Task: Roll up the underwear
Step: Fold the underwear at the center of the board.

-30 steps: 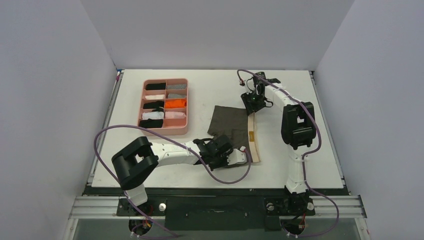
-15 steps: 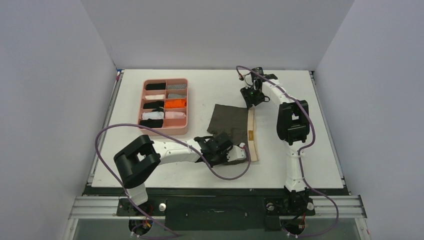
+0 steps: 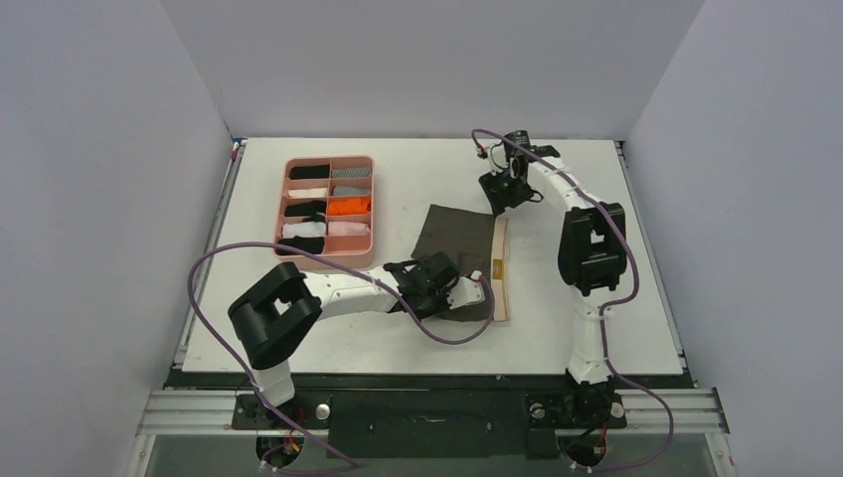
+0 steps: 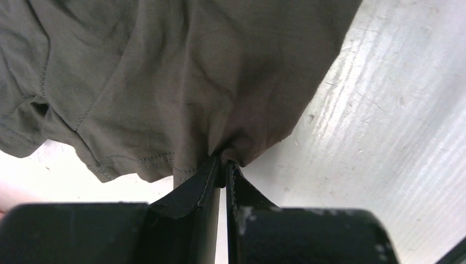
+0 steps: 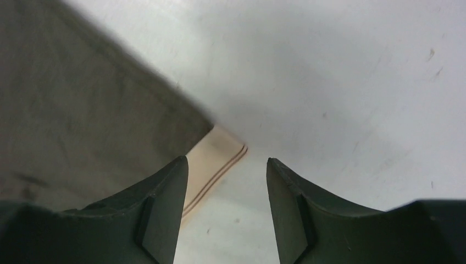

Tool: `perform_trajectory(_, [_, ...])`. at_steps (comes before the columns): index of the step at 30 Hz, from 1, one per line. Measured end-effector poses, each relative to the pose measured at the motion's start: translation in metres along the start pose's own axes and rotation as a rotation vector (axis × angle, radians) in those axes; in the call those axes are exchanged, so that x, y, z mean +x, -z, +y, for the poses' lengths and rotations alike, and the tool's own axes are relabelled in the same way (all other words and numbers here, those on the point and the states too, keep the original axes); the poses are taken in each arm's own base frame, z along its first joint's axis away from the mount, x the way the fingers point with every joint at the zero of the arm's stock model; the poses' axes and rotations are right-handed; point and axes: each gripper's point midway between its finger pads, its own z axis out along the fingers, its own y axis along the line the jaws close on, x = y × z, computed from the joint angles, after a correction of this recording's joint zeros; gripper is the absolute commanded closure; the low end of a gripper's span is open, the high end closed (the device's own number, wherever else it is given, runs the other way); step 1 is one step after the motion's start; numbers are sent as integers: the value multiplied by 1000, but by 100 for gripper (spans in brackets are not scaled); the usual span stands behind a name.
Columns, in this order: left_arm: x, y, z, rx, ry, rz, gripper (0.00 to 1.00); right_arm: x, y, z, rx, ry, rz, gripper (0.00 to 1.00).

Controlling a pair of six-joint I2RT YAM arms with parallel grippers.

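The underwear (image 3: pixel 459 241), dark grey-brown with a beige-tan waistband (image 3: pixel 500 273), lies spread on the white table right of centre. My left gripper (image 3: pixel 459 291) is shut on a fold of its near leg hem (image 4: pixel 225 154), and the cloth bunches at the fingertips. My right gripper (image 3: pixel 500 197) is open and empty just above the far end of the waistband (image 5: pixel 217 157), which shows between its fingers (image 5: pixel 165 198).
A pink tray (image 3: pixel 285 211) with several small rolled cloths in its compartments stands at the left of the table. The left arm's purple cable (image 3: pixel 214 260) loops over the near left table. Grey walls close in the sides and back.
My left gripper has pulled the near hem away from the front edge, folding the cloth a little. My right gripper has shifted slightly near the waistband's far end, opening wider.
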Motion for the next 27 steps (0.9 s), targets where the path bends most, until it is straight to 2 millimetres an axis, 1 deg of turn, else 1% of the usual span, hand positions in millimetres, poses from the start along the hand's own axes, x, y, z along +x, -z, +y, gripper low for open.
perform_trajectory(3, [0,2,-5,37,3,-4,97,16,32,8,-25,24,-4,47])
perform_trajectory(5, [2,5,-13,87,7,-3,97,28,65,15,-40,49,-26,47])
perform_trajectory(6, [3,7,-18,116,8,-2,98,33,80,16,-42,59,-36,47])
perform_trajectory(7, [4,9,-23,146,9,0,98,39,100,18,-42,75,-61,47])
perform_trajectory(8, [6,12,-30,182,11,3,98,44,114,18,-40,87,-74,47])
perform_trajectory(10, [9,18,-42,251,17,10,100,61,144,20,-37,113,-106,47])
perform_trajectory(12, [12,24,-52,316,26,16,100,84,161,23,-47,130,-116,46])
perform_trajectory(13, [12,27,-56,348,35,16,100,94,166,24,-54,134,-114,46])
perform_trajectory(15, [11,32,-59,396,58,9,100,125,170,28,-89,143,-90,47])
perform_trajectory(18, [4,39,-54,442,102,-13,100,168,168,39,-147,163,-29,47])
perform_trajectory(20, [-5,44,-46,474,138,-41,100,188,167,53,-197,203,-4,47])
perform_trajectory(21, [-9,45,-42,489,156,-55,100,196,168,62,-219,227,2,47])
perform_trajectory(23, [-15,45,-36,522,196,-74,100,205,170,74,-244,277,-2,47])
perform_trajectory(27, [-21,42,-21,598,294,-93,100,217,175,105,-280,403,-36,47])
